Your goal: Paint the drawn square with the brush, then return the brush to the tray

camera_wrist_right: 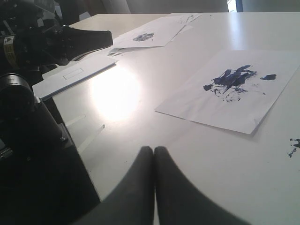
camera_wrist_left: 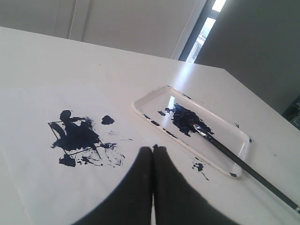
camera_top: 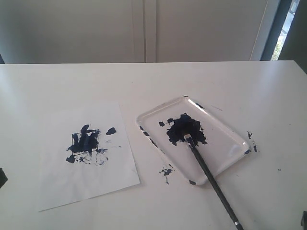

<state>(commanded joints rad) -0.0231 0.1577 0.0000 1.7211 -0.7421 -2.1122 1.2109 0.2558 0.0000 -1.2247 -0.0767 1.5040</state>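
We find the brush [camera_top: 211, 177] lying with its stained tip in the paint blob at the middle of the tray [camera_top: 223, 136]. In the exterior view its long axis runs from 11 o'clock at the tip to 5 o'clock, where the handle crosses the rim and rests on the counter [camera_top: 240, 81]. The drawn square [camera_top: 86, 143], at 9 o'clock from the tray, carries blue smears.

We judge the right arm nearer, since the free handle points to its side, yet the right wrist view shows only the paper and no brush. The left end effector [camera_wrist_left: 153, 150] hangs above the counter, aimed between paper and tray. Both it and the right end effector [camera_wrist_right: 153, 150] are closed on nothing, so either must open before gripping the handle.
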